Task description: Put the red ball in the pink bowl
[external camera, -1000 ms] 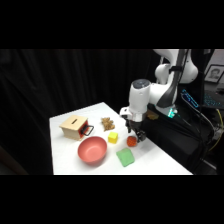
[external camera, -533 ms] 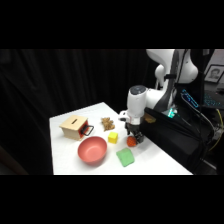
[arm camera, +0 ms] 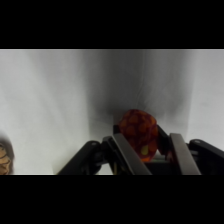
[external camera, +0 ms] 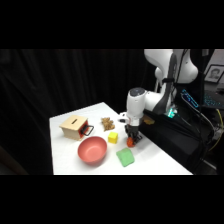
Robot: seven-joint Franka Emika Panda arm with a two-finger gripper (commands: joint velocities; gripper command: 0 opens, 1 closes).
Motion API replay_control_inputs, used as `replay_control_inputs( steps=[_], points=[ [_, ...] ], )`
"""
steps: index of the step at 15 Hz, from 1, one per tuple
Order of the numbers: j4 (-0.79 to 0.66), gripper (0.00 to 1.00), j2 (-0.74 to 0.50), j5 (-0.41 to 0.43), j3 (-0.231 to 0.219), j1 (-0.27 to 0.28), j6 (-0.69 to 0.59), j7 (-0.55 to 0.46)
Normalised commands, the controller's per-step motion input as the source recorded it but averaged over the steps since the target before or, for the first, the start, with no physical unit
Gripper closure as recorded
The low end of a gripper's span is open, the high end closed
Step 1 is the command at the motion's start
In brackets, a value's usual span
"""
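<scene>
Red ball sat between your jaws in the wrist view, one finger on each side of it and you were still closing the jaws on it. From the side you could see the ball low at the jaws, at or just above the tabletop; you could not tell whether it touched. You had the pink bowl well to the ball's left in that view, near the front edge. Yellow cube stood between the bowl and the ball, green block lay just in front of the ball, and tan box sat behind the bowl. A brown object lay beside the box.
</scene>
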Motion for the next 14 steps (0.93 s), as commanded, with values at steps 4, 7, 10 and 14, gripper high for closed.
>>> replay_control_inputs(
  steps=[4,7,10,14],
  points=[
    [0.0,1.0,-0.03,0.131,-0.085,0.089,0.05,-0.18],
    [-0.05,0.97,-0.19,0.076,-0.075,0.101,-0.11,-0.21],
    [-0.07,0.98,-0.36,0.177,0.084,-0.032,-0.35,-0.32],
    [-0.01,0.98,-0.43,0.125,0.077,-0.053,-0.5,-0.28]
  ],
)
